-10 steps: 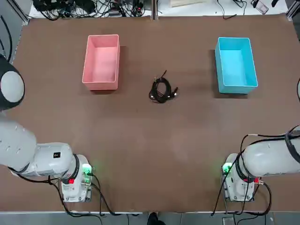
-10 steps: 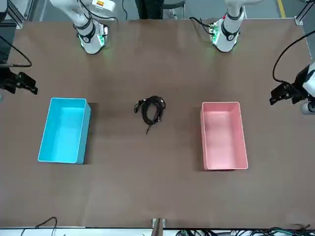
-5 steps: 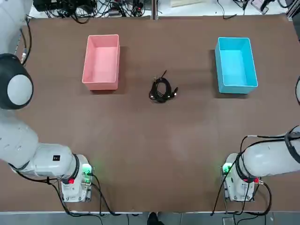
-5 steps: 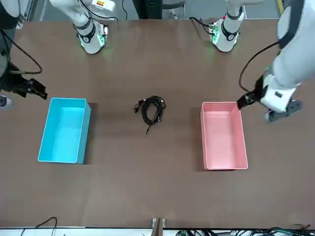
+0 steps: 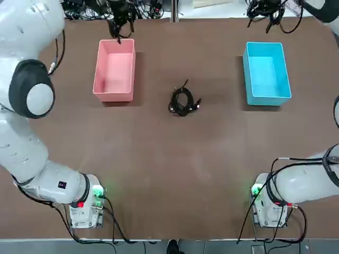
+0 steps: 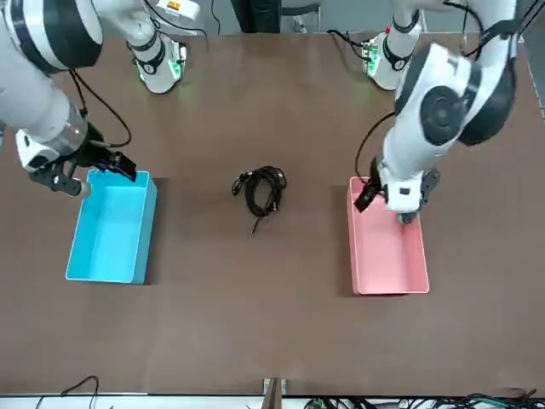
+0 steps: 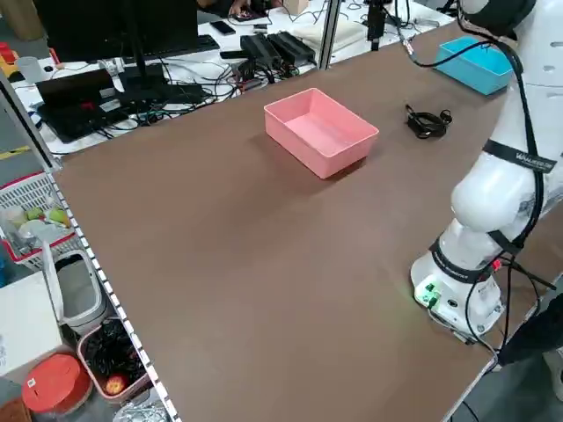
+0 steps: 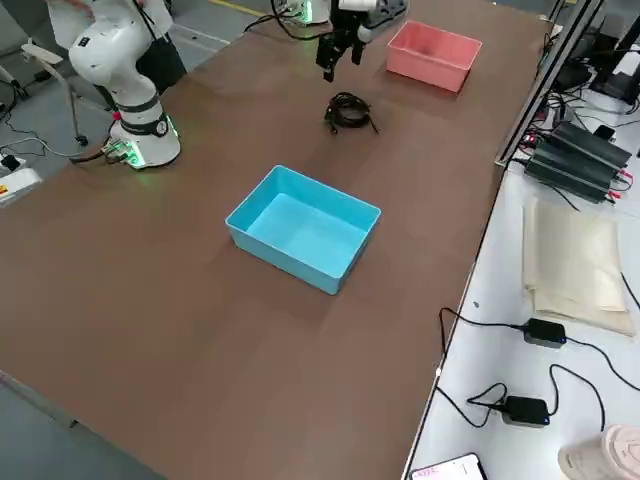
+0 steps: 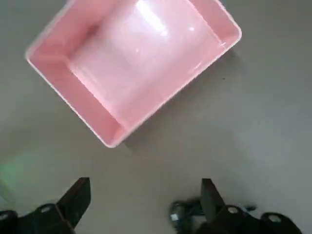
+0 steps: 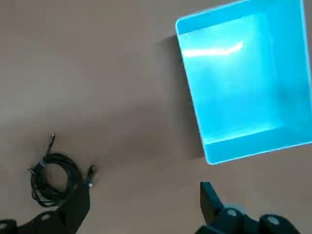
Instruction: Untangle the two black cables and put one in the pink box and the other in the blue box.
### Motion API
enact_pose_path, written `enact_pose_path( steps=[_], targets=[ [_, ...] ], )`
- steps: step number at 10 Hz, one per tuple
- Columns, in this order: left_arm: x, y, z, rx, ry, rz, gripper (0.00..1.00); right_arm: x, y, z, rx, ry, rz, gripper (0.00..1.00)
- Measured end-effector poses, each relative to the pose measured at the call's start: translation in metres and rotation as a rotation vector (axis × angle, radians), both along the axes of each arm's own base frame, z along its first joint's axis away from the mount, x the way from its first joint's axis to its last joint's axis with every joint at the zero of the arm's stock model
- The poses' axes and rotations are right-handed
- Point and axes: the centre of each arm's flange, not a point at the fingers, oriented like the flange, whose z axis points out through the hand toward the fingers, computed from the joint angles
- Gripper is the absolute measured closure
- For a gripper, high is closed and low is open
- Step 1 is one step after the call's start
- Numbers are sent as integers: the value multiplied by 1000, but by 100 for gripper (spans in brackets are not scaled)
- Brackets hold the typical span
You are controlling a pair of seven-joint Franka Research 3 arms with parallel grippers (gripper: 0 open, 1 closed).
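The two black cables (image 5: 174, 104) are seen bundled together in one coil, laid flat on the table (image 5: 159, 159) between the two boxes, apart from both. The coil is roughly round, so hardly any long axis is given to it; a thin end is pointed away from the robot's bases, slanted slightly to the robot's right. Short plug ends (image 5: 198, 104) are turned out toward the robot's right. Which end belongs to which cable cannot be told.

To the robot's left of the coil, the pink box (image 5: 114, 71) is set with its long axis running away from the bases; to the right, the blue box (image 5: 267, 74) is set much the same way. No cable is held in either box.

The left claw (image 9: 146, 195) is held raised over the pink box, spread wide, with nothing pinched. The right claw (image 10: 146, 200) is likewise spread and empty, raised near the blue box. From the right wrist, the coil is partly covered by a finger, with its thin end left visible
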Motion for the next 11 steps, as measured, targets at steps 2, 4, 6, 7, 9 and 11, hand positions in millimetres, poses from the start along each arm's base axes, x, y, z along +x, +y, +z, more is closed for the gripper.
enact_pose_path(
  steps=[2, 4, 6, 7, 9, 11],
  targets=[
    [-10, -60, -46, 26, -10, 261, 0, -18, 36, -31, 0, 3, -67, 0],
    [-19, -109, -92, 24, -16, 498, 0, -32, 71, -62, 0, -12, -121, 0],
    [-26, -147, -136, 19, -31, 724, 0, -41, 81, -86, -4, -9, -129, 0],
    [-34, -167, -157, 17, -40, 800, 0, -43, 82, -90, -3, -12, -134, 0],
    [-59, -205, -192, 16, -44, 898, 3, -47, 89, -100, 2, -28, -141, 0],
    [-73, -225, -210, -3, -61, 926, 7, -52, 95, -109, 2, -31, -132, 0]
  ],
)
